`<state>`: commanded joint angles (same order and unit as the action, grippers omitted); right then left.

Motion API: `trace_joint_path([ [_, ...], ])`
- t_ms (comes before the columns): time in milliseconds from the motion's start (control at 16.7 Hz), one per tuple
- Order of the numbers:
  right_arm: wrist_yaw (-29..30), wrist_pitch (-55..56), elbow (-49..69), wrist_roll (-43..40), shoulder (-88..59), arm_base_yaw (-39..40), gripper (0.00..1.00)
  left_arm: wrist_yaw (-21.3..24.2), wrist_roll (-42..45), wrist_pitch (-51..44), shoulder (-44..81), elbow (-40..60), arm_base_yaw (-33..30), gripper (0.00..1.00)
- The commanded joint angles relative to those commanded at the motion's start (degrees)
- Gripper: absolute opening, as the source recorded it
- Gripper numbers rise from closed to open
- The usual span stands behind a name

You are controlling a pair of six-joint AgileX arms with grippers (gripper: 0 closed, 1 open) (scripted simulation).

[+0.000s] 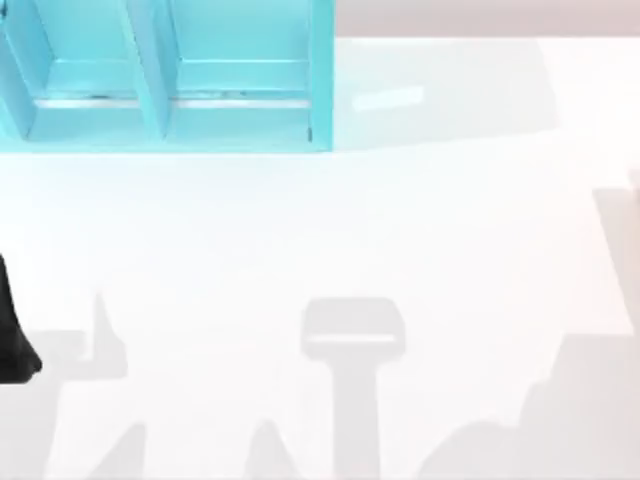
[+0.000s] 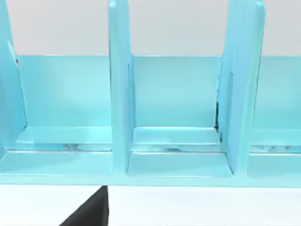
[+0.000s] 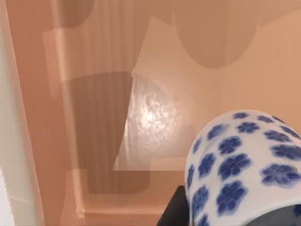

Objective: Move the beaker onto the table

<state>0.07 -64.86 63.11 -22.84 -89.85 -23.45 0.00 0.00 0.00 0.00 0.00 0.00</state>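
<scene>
Blue-flowered white rounded beaker (image 3: pixel 240 169) is sitting close against my right claw (image 3: pixel 175 211); whether it is clamped or apart, I cannot tell. I am risking a drop short of the glossy white table (image 1: pixel 330 230). Left arm (image 1: pixel 12 340) is idling at the table's left edge.

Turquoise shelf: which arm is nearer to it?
Left, it seems. The left arm sits at the table's left edge, in front of the shelf, its wrist view facing the compartments. The right wrist view faces a blue-flowered vessel instead.
</scene>
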Motion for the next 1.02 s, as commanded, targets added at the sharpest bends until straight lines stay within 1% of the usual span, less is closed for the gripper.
trace_joint_path([
  [240, 0.0, -7.9, 3.1, 7.0, 5.8, 7.0, 0.00, 0.0, 0.0, 0.0, 0.0, 0.0, 0.0, 1.00],
  [600, -0.1, -8.4, 3.4, 7.7, 6.1, 7.4, 0.00, 0.0, 0.0, 0.0, 0.0, 0.0, 0.0, 1.00],
  [720, -0.1, -9.1, 5.2, 9.5, 4.5, 9.2, 0.00, 0.0, 0.0, 0.0, 0.0, 0.0, 0.0, 1.00],
  [840, -0.1, -10.5, 9.2, 13.5, 1.3, 13.2, 0.00, 0.0, 0.0, 0.0, 0.0, 0.0, 0.0, 1.00],
  [1020, 0.0, -13.5, 18.2, 22.6, -5.8, 22.2, 0.00, 0.0, 0.0, 0.0, 0.0, 0.0, 0.0, 1.00],
])
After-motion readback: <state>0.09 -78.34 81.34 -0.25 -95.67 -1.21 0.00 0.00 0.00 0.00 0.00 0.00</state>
